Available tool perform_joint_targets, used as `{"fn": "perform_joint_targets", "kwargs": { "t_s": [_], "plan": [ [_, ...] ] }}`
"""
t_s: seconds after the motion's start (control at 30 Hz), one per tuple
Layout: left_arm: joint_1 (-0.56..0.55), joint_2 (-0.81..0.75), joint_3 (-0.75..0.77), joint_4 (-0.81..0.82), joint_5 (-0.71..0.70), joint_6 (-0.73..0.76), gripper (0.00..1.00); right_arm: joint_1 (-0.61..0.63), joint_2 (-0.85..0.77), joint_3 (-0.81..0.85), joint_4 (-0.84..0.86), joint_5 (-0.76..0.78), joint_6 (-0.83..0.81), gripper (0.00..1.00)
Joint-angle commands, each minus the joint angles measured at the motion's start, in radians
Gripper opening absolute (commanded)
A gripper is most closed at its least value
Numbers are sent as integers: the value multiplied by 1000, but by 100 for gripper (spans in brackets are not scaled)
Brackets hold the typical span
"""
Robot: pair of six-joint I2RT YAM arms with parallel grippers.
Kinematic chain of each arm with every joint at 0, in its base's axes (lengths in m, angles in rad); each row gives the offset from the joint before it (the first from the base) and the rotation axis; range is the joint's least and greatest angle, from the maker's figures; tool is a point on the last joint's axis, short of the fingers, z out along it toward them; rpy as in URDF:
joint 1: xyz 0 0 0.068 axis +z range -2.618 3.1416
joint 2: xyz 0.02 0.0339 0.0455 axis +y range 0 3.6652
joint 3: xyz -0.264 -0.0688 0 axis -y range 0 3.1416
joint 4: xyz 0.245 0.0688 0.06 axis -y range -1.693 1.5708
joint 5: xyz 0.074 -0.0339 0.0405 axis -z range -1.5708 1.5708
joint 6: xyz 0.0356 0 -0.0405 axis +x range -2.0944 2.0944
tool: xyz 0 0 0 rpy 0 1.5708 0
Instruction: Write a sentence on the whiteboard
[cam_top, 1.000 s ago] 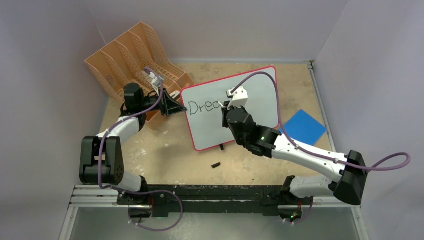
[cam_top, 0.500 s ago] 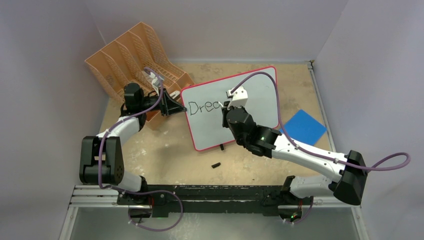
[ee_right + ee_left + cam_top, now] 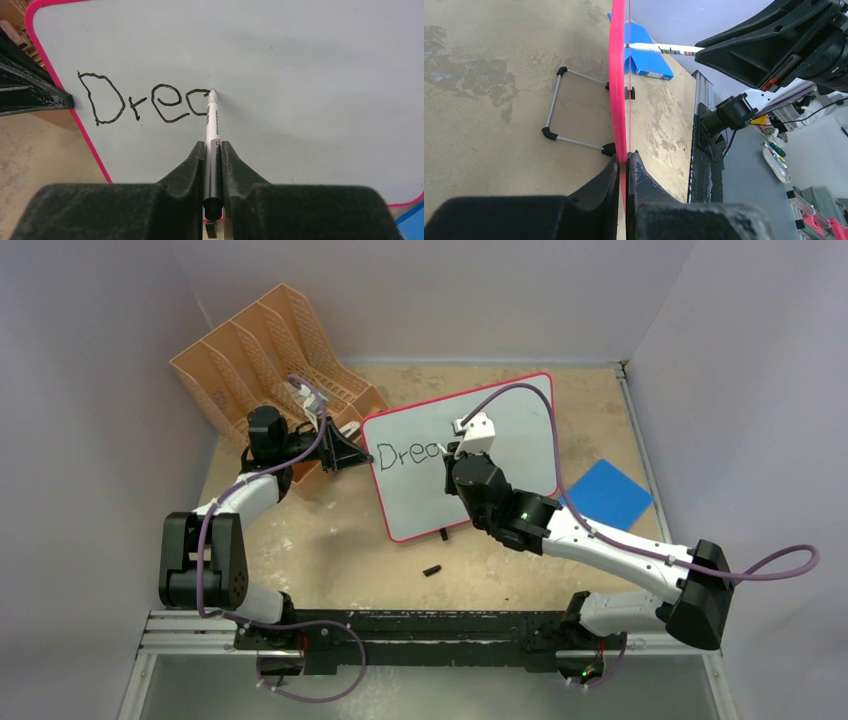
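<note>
The whiteboard (image 3: pixel 520 430) stands tilted at the middle of the table, white with a red-pink frame. My left gripper (image 3: pixel 362 453) is shut on its left edge; in the left wrist view the fingers (image 3: pixel 626 156) pinch the pink frame (image 3: pixel 618 75). My right gripper (image 3: pixel 213 145) is shut on a white and grey marker (image 3: pixel 212 125). The marker's tip touches the board (image 3: pixel 300 75) at the end of the black letters "Drec" (image 3: pixel 140 102). From above, those letters (image 3: pixel 405 454) sit just left of the right gripper (image 3: pixel 450 453).
An orange file rack (image 3: pixel 270 350) stands behind the left arm. A blue pad (image 3: pixel 607 493) lies right of the board. A small black cap (image 3: pixel 432 569) lies on the table in front of the board. A wire stand (image 3: pixel 553 107) props the board from behind.
</note>
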Motion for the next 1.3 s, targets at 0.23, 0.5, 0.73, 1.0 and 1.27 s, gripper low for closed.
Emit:
{"fn": "perform_joint_targets", "kwargs": {
  "t_s": [0.23, 0.5, 0.73, 1.0, 1.27],
  "plan": [
    [-11, -25, 22, 20, 29, 40, 0, -6, 0, 9, 14, -8, 7, 0],
    [-11, -25, 22, 20, 29, 39, 0, -6, 0, 7, 1, -11, 21, 0],
    [-11, -25, 22, 19, 29, 39, 0, -6, -7, -2, -47, -19, 35, 0],
    [-11, -25, 22, 19, 29, 40, 0, -7, -14, -15, -80, -3, 51, 0],
    [-12, -26, 22, 18, 29, 40, 0, -12, -16, -26, -100, 6, 62, 0]
  ]
}}
